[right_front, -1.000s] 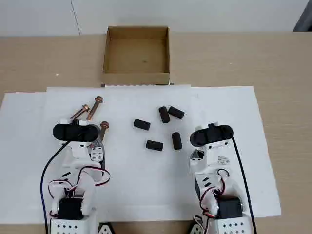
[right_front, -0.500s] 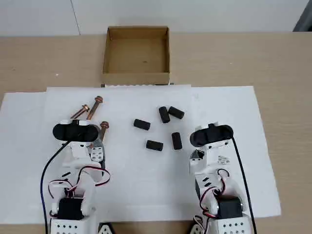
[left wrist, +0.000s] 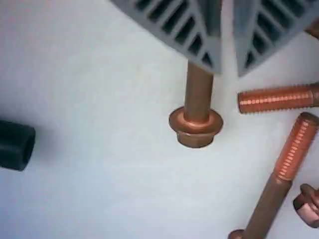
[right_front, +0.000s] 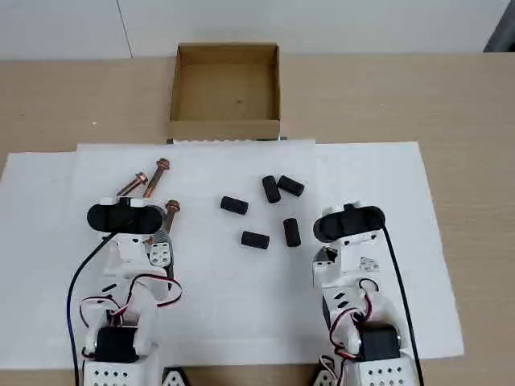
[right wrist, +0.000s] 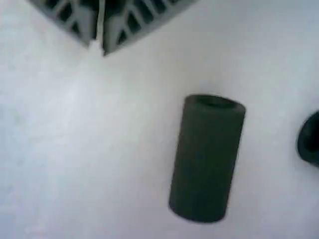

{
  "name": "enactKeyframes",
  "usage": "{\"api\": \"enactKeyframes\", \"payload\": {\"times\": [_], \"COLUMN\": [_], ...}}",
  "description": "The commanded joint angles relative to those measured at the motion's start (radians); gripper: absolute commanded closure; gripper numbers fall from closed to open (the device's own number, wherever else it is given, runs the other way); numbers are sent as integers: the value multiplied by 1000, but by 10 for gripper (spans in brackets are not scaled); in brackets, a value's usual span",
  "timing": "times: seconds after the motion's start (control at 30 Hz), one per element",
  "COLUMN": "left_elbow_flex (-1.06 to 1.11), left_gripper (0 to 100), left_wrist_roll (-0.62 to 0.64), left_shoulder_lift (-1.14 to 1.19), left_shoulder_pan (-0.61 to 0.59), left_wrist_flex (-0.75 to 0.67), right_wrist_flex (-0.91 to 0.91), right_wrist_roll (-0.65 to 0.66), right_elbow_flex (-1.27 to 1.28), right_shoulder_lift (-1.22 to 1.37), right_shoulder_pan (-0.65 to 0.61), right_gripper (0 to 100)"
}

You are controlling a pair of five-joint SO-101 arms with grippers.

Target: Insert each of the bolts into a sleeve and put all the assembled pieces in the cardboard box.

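Left gripper [left wrist: 228,70]: jaws all but closed, gripping nothing. A bolt [left wrist: 198,117] lies on the paper [right_front: 241,289], shaft running under the fingertips, head sticking out. More bolts [left wrist: 276,99] lie just beside it. Right gripper [right wrist: 99,46]: jaws pinched together, empty, with a sleeve [right wrist: 207,157] lying near it but apart. Box [right_front: 224,129] sits past the paper's far edge. Versus the earlier frames, no change — arms and parts all where they were.

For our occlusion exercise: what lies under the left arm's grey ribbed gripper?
A copper-coloured flanged metal bolt on white paper: its head and smooth shank show; the shank's far end is covered by the left gripper.
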Motion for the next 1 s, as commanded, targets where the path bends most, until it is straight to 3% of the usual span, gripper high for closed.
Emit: {"api": "enactKeyframes", "payload": {"times": [0.0, 0.8, 0.97], "left_elbow_flex": [-5, -5, -5], "left_gripper": [994, 994, 994], "left_wrist_roll": [0, -2, -3], "left_shoulder_lift": [-12, -12, -12], "left_shoulder_pan": [0, 2, 95], "left_wrist_flex": [3, 3, 0], "right_wrist_flex": [-19, -19, -19], "right_wrist_roll": [11, 11, 11], "right_elbow_flex": [-5, -5, -5], "right_shoulder_lift": [-15, -15, -15], "right_shoulder_pan": [2, 2, 2], "right_gripper": [995, 995, 995]}}
